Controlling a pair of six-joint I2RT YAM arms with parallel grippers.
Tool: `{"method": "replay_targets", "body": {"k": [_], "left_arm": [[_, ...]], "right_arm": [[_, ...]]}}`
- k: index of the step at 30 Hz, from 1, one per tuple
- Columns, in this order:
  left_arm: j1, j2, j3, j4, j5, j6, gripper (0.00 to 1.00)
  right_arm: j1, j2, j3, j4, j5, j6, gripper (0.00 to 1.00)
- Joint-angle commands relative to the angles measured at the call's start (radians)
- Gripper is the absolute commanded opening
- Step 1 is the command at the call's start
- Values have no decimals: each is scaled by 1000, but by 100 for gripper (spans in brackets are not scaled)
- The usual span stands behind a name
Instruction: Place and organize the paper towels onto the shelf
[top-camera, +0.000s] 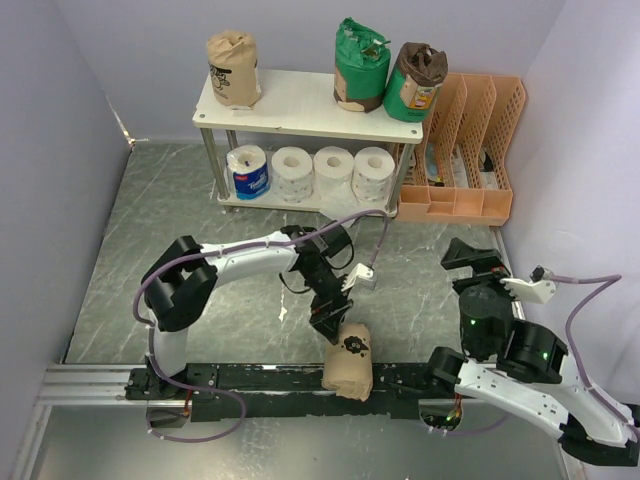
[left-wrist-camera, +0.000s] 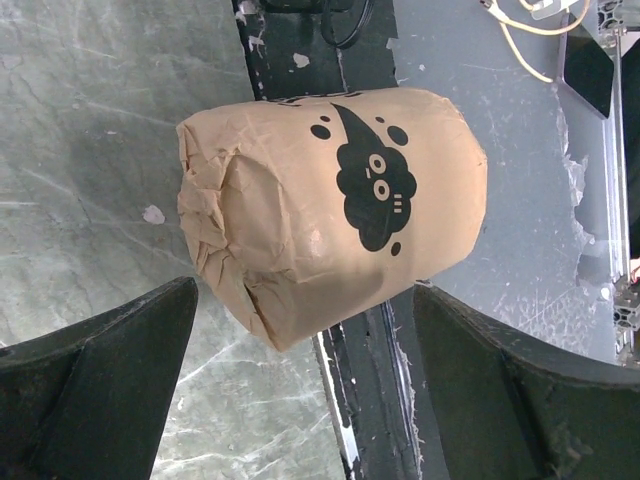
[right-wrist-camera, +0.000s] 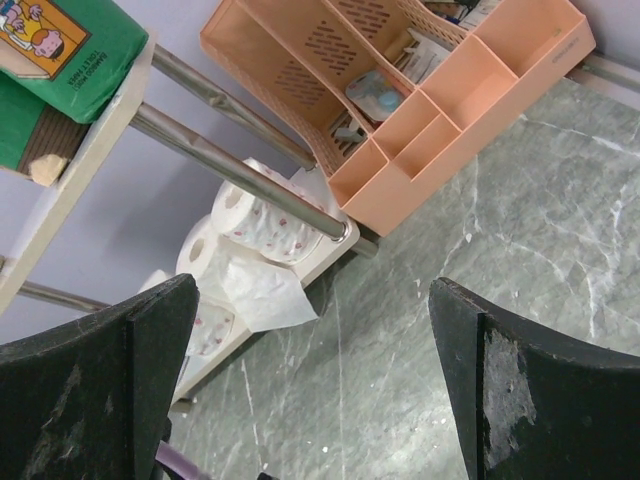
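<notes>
Far left on the shelf (top-camera: 300, 100), the top board has one tan-wrapped roll (top-camera: 232, 68) standing upright. Just below it on the lower board, the blue roll (top-camera: 248, 172) starts a tidy row with the bare white rolls (top-camera: 333, 170), so it looks like similar stuff is being grouped together. Toward the middle, the left fingers (left-wrist-camera: 100, 380) are spread wide and hang over the second tan roll (top-camera: 348, 362), the only one not on the shelf. It's down at the near edge of the tabletop (top-camera: 150, 230), partly on the black rail (top-camera: 250, 378) between the arm bases, and I think it's on its side. In the wrist view it lies beyond the two fingertips, reaching past the gap on each side, and nothing closed on it, so I'd call that a line-up for a grab along its length. My guess is it goes next to its tan twin, since there's bare board there. Further right on the top board, the two green rolls (top-camera: 360, 65) stand side by side at the end, then the orange file rack (top-camera: 460, 150) sits just beside the shelf. Far right, the right fingers (right-wrist-camera: 100, 390) are wide too, holding nothing, pointed at the shelf's right end, probably just parked out of the way.
</notes>
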Motion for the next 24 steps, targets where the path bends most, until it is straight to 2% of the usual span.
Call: {"method": "replay_targets", "body": {"k": [1,8,13,14,16,17,21,24], "left_arm": [[-18,10,14,44,-6,11,97],[-53,41,22,20,37,13,79],[-76,68,42,-15,56,33,57],[-79,74,49,-31,63,40,46],[-91,81,70,-66,55,54,12],[-96,79,86,-87,41,60,7],[-100,26,167,-201,-30,95,7],[-100,-65,203,-235,-185,98,7]], "right_arm": [[0,-39,-13,-18,9,7,100],[0,-65,-6,-85,13,54,100],[0,-75,0,-140,15,99,100],[-1,-77,1,-148,15,105,100],[1,-82,3,-163,15,116,100],[0,-85,3,-167,15,118,100],[-1,-102,1,-170,22,114,100],[-1,-108,-1,-156,25,100,100]]}}
